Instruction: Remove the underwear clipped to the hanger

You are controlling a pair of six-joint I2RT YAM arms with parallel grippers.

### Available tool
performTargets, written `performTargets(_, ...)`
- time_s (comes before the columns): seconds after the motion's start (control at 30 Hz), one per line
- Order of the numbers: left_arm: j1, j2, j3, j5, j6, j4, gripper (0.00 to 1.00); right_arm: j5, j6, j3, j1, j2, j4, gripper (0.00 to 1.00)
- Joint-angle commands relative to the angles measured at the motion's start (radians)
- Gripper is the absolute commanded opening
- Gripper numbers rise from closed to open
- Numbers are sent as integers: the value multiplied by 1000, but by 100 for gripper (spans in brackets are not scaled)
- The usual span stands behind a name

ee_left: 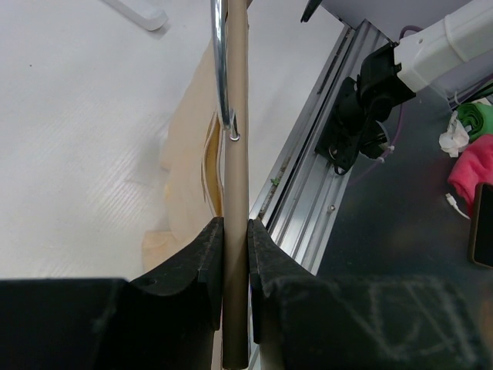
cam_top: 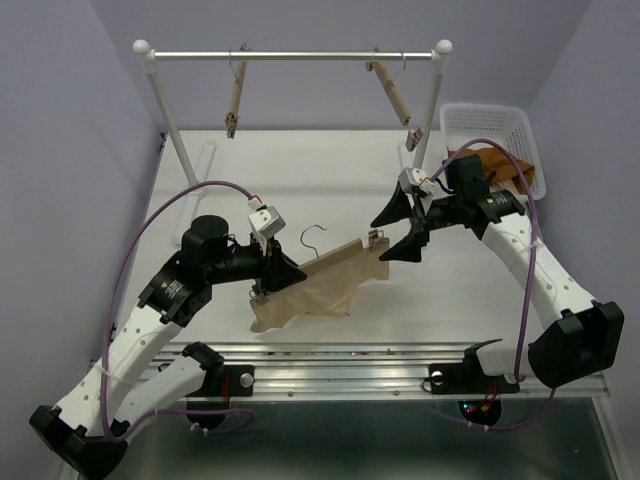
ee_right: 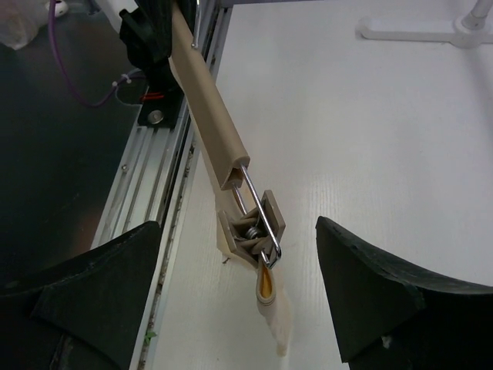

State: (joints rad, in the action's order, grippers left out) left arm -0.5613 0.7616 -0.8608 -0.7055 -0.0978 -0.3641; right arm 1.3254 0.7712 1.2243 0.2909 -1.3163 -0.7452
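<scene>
One beige underwear in the top view, hung under a wooden hanger, sagging above the table. Hanger's left end is clamped in the left gripper; cloth at its 4 o'clock. At the right end the right gripper is spread wide around the clip; cloth at its 8 o'clock. Two bare hangers on the rack.
Left wrist: fingers pinched on the hanger, cloth at 11 o'clock.
Right wrist: jaws wide, one clip centred between them, biting a pale cloth corner at 6 o'clock.
</scene>
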Motion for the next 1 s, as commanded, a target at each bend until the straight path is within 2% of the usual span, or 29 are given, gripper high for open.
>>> performTargets(0.0,-2,-24,-41,-23,-2,56,0,35,5,47,16,20,10,84)
performTargets(0.17,0,-30,-37,-22,-8,62,0,40,-3,47,16,17,15,80)
performTargets(0.27,0,-33,-34,-17,-10,63,0,43,-4,47,25,15,15,75)
performTargets(0.5,-2,-28,-29,-14,-10,59,0,70,-16,49,25,17,27,54)
performTargets(0.7,0,-33,-29,-3,-6,48,0,84,-59,47,25,20,59,45)
performTargets(0.9,-2,-28,-30,1,-5,42,0,115,-72,47,25,15,72,25)
performTargets(0.97,0,-27,-30,3,-6,42,0,113,-75,50,25,9,73,12)
